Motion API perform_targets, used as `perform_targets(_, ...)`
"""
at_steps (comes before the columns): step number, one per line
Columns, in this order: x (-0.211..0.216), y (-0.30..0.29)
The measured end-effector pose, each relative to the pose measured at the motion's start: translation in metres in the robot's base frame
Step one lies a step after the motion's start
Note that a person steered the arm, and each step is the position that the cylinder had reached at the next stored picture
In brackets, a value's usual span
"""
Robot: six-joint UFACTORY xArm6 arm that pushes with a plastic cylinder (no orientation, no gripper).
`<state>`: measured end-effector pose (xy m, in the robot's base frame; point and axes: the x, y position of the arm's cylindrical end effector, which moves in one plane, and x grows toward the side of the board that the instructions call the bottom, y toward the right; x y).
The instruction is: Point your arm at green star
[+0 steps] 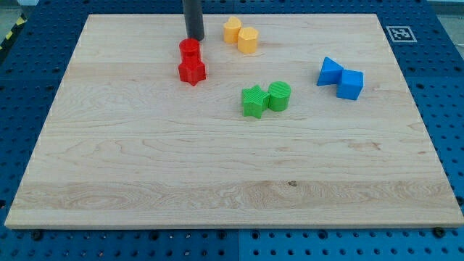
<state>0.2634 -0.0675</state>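
The green star-shaped block (253,101) is taken as the landmark; it lies on the pale wooden board (145,174), slightly toward the view's right of the board's centre. No jaws are fitted: the arm ends in a straight dark rod, so no open or closed state can be told. My tip (194,38) is located well apart from the green star, toward the view's top and left of it, near the board's top edge. The red cylindrical block (189,50) is found just below my tip, and the red star-shaped block (192,71) is set touching it on its lower side; both lie to the upper left of the green star. The green cylindrical block (279,96) is placed touching the green star on its right. Two yellow blocks (241,35), pressed together, are seen above the green star. Two blue blocks (341,78), also touching, are positioned to its right.
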Motion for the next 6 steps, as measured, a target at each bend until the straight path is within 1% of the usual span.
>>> perform_targets(3,0.063,0.033)
perform_targets(6,0.118,0.126)
